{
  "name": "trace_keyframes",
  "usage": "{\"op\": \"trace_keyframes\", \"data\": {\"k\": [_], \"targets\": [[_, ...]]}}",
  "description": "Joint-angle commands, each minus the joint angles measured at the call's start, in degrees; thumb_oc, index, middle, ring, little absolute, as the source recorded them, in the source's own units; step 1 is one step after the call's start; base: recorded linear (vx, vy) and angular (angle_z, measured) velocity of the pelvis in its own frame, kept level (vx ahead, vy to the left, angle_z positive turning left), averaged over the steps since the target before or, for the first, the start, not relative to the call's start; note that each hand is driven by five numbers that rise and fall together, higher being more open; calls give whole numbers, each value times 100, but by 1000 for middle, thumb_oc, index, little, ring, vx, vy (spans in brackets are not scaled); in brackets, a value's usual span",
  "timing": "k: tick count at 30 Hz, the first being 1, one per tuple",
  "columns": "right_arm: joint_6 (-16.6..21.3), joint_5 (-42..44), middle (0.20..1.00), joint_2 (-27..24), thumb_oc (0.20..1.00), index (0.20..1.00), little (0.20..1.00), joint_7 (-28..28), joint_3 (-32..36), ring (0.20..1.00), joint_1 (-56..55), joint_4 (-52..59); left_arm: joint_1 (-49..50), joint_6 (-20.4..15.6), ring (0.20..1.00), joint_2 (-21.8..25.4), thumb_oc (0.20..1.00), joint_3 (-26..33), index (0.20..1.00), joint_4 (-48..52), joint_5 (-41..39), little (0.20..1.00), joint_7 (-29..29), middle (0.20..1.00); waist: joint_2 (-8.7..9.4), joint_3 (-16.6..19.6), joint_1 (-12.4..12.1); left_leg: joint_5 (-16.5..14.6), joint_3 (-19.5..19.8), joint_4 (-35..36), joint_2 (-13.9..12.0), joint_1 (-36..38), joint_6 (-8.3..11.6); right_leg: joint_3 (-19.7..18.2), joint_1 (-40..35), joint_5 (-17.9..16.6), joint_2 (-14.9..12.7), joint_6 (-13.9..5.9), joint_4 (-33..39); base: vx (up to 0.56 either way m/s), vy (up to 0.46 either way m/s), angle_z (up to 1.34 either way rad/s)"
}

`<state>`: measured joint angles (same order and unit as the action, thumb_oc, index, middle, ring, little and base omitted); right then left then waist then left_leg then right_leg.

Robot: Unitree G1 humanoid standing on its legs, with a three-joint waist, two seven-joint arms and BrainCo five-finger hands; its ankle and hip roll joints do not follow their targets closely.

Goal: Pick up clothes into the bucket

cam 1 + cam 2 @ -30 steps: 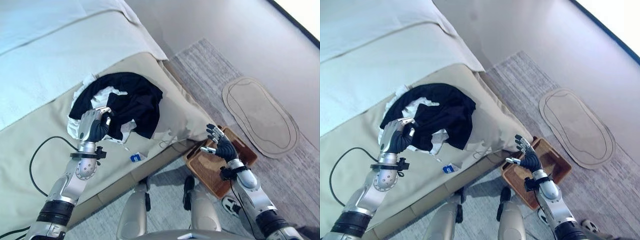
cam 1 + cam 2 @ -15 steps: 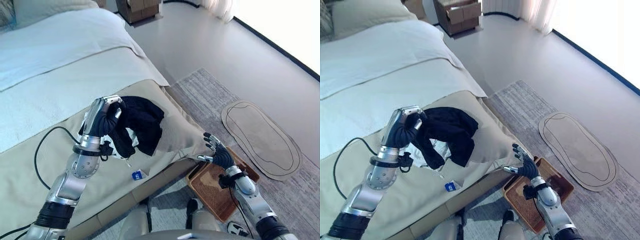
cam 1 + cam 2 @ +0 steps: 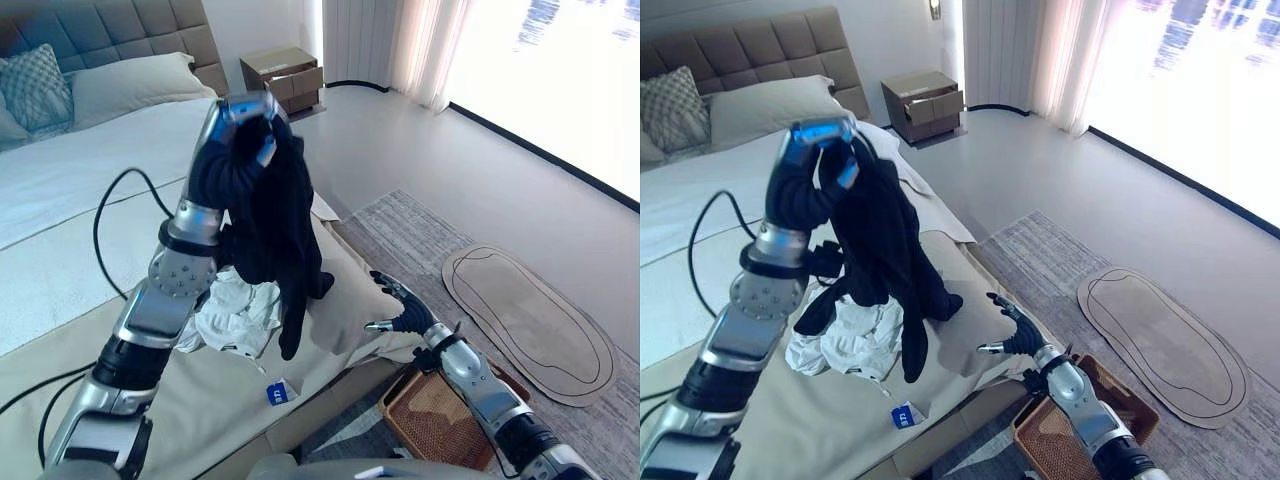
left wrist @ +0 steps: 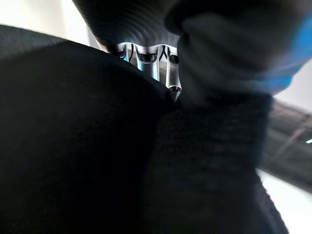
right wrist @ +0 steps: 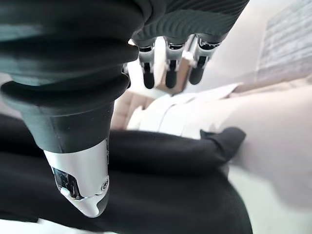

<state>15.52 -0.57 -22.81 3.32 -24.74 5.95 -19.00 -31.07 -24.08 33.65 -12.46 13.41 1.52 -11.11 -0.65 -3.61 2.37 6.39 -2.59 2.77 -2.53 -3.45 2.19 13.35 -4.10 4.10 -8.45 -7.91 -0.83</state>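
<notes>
My left robot hand is raised high above the bed, its fingers curled tight around a black garment. The garment is soft, matte cloth that hangs from my grip in long limp folds, with one narrow end trailing down toward the beige bed cover. In my left wrist view the same dark fabric bunches thickly just past my silver fingers.

Below the hanging cloth, a crumpled white garment lies in a rumpled heap on the bed cover, touching the lower folds of the black one. A small blue and white tag sits near the bed's edge in front of that heap.

My right robot hand hovers near the corner of the bed, fingers spread and relaxed, holding nothing. In my right wrist view its dark-tipped fingers reach out straight.

On the floor beside the bed stands the bucket, a brown woven basket with a rectangular shape and a ribbed weave, partly behind my right arm. It rests on a grey textured rug. An oval beige mat with a stitched outline lies further along the rug. A quilted grey headboard and a wooden nightstand stand at the far end of the room.
</notes>
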Motion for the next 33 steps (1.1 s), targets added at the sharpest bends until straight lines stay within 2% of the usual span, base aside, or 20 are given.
{"op": "trace_keyframes", "data": {"k": [1, 4, 5, 12, 16, 21, 25, 26, 27, 28, 33], "targets": [[134, -58, 1000, 157, 1000, 1000, 1000, 51, -218, 1000, 614, 221, -957, -85, 200, -145, 200, -41, 200, -3, -451, 200, -62, 200, 155, 208, 75, -600, 120, -288, -164, 158, 90, -6, 344, -751, -245, -217, 298, 0, 0, 0], [54, -35, 1000, 170, 1000, 1000, 1000, 165, -323, 1000, 638, 301, -1631, 22, 200, -102, 200, -224, 200, -232, -697, 200, 32, 200, 137, 281, 95, -596, 107, -261, -164, 217, 91, 9, 284, -758, -238, -227, 335, 11, -6, 1], [19, -5, 1000, 158, 1000, 1000, 1000, 199, -366, 1000, 600, 299, -2179, 97, 200, 46, 200, -404, 200, -572, -749, 200, -65, 200, 94, 342, 128, -587, 91, -237, -161, 256, 91, 0, 266, -765, -231, -235, 341, 0, 0, 0], [-89, 550, 1000, 119, 1000, 1000, 1000, 458, -191, 1000, 232, 578, -3335, 212, 200, 646, 200, -795, 200, -1367, -742, 200, -347, 200, 7, 388, 197, -562, 66, -170, -142, 360, 86, 8, 205, -791, -244, -271, 371, 0, 0, 0], [-101, 692, 1000, 164, 1000, 1000, 1000, 431, -161, 1000, 227, 697, -3557, 199, 200, 704, 200, -905, 200, -1454, -932, 200, -411, 200, -24, 423, 223, -572, 41, -174, -133, 391, 79, -12, 176, -794, -246, -278, 386, 0, 0, 0], [-127, 227, 1000, 471, 1000, 1000, 1000, -264, -173, 1000, 704, 466, -3730, 223, 200, 702, 200, -1118, 200, -1250, -1122, 200, -419, 200, -56, 443, 194, -586, 26, -189, -120, 412, 68, -25, 150, -817, -247, -283, 419, 3, 0, -1], [-141, 485, 1000, 659, 1000, 1000, 1000, -59, -465, 1000, 1032, 513, -3808, 177, 200, 612, 200, -1099, 200, -1058, -1223, 200, -459, 200, -44, 440, 140, -582, 54, -200, -112, 390, 72, -20, 154, -817, -245, -277, 428, 0, 0, 0], [-140, 570, 523, 678, 523, 523, 523, 18, -542, 523, 1091, 562, -3796, 181, 200, 592, 200, -1080, 200, -1040, -1227, 200, -463, 200, -41, 435, 133, -579, 67, -206, -112, 380, 73, -8, 149, -812, -244, -274, 426, 0, 0, 0], [-155, 650, 442, 739, 442, 442, 442, 104, -634, 442, 1148, 587, -3781, 191, 200, 525, 200, -1075, 200, -1050, -1228, 200, -470, 200, -37, 436, 116, -578, 73, -205, -114, 383, 75, 5, 138, -806, -244, -271, 427, 0, 0, 0], [-170, 645, 200, 762, 200, 200, 200, 75, -695, 200, 1216, 555, -3753, 204, 200, 514, 200, -1086, 200, -1063, -1247, 200, -480, 200, -33, 430, 111, -580, 80, -207, -114, 385, 75, 7, 127, -803, -245, -265, 425, 0, 0, 0], [-258, 516, 200, 1004, 200, 200, 200, -205, -892, 200, 1584, 62, -3746, 188, 200, 477, 200, -1144, 200, -1068, -1381, 200, -514, 200, -29, 436, 69, -584, 78, -206, -112, 391, 68, -15, 116, -808, -228, -252, 445, 0, 0, 0]]}}
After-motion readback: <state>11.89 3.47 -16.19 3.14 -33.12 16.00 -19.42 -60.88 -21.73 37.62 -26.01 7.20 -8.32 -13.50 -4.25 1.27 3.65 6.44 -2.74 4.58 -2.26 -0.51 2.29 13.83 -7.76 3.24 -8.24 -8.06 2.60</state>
